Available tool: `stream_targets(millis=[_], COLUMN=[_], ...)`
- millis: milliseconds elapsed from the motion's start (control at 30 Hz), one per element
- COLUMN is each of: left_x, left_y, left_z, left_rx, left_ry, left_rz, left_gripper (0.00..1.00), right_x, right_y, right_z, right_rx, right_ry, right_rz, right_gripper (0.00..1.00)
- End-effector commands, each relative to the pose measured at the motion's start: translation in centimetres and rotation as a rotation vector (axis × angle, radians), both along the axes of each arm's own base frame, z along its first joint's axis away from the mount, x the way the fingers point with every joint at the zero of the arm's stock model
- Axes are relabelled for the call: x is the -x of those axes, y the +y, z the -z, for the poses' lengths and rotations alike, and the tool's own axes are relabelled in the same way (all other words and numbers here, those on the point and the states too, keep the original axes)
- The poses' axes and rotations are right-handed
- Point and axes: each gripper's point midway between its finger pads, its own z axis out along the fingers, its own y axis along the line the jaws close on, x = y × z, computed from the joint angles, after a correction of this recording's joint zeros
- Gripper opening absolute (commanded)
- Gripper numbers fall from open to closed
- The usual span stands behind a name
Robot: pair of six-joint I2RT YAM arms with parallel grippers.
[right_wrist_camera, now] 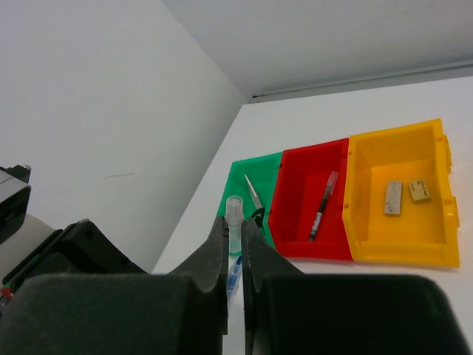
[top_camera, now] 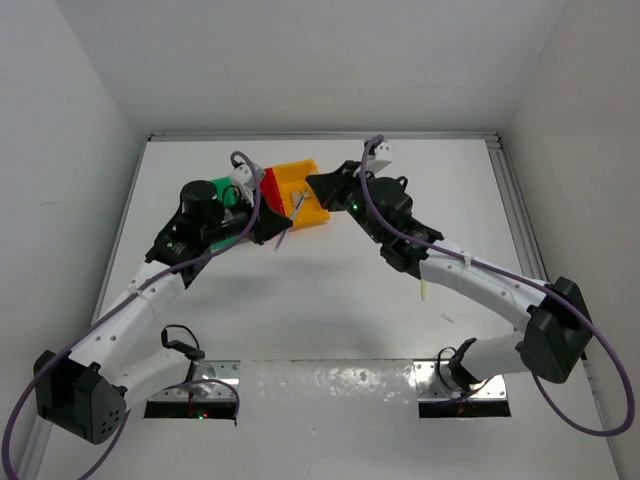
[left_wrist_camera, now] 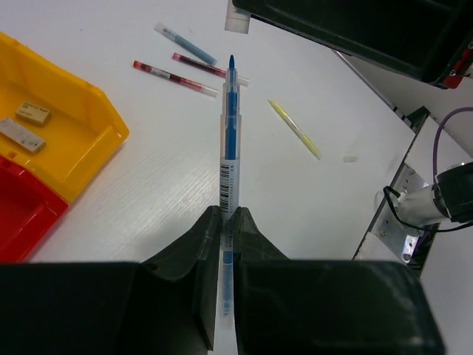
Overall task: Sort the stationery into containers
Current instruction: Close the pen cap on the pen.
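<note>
My left gripper point(left_wrist_camera: 230, 213) is shut on a blue pen point(left_wrist_camera: 230, 140) with a clear barrel, its bare tip pointing away above the table. My right gripper point(right_wrist_camera: 236, 222) is shut on the clear pen cap point(right_wrist_camera: 235, 211), held just beyond that tip; the cap also shows in the left wrist view point(left_wrist_camera: 236, 18). Both grippers meet in front of the bins point(top_camera: 290, 215). The green bin point(right_wrist_camera: 266, 159) holds small scissors point(right_wrist_camera: 253, 194). The red bin point(right_wrist_camera: 299, 200) holds a dark pen point(right_wrist_camera: 322, 203). The yellow bin point(right_wrist_camera: 369, 214) holds two eraser blocks point(right_wrist_camera: 392, 197).
On the table past the pen tip lie two red pens point(left_wrist_camera: 174, 77), a teal pen point(left_wrist_camera: 185, 43) and a pale yellow stick point(left_wrist_camera: 294, 128). The stick shows near the right arm in the top view point(top_camera: 424, 290). White walls enclose the table on three sides.
</note>
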Motion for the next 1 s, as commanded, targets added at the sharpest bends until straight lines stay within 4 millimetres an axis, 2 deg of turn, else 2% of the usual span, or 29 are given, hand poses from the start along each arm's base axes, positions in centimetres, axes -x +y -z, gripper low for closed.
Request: stream_targets(millis=[0, 267, 600, 967], left_x=[-0.3, -0.4, -0.9, -0.7], left_y=[-0.7, -0.6, -0.5, -0.6], left_z=[-3.3, -3.6, -3.5, -2.9], left_rx=[0.044, 0.05, 0.051, 0.038], left_ry=[-0.082, -0.086, -0.079, -0.056], left_rz=[0.01, -0.003, -0.03, -0.032], left_gripper=[0.0, 0.0, 0.0, 0.0], right_x=[-0.1, -0.3, -0.4, -0.9], right_y=[-0.5, -0.5, 0.2, -0.2], right_z=[-1.9, -0.8, -0.4, -2.2], right_rx=[-0.064, -0.02, -0.035, -0.01], right_ry=[-0.04, -0.033, -0.021, -0.085], right_rz=[0.021, 0.026, 0.007, 0.031], right_gripper=[0.0, 0.0, 0.0, 0.0])
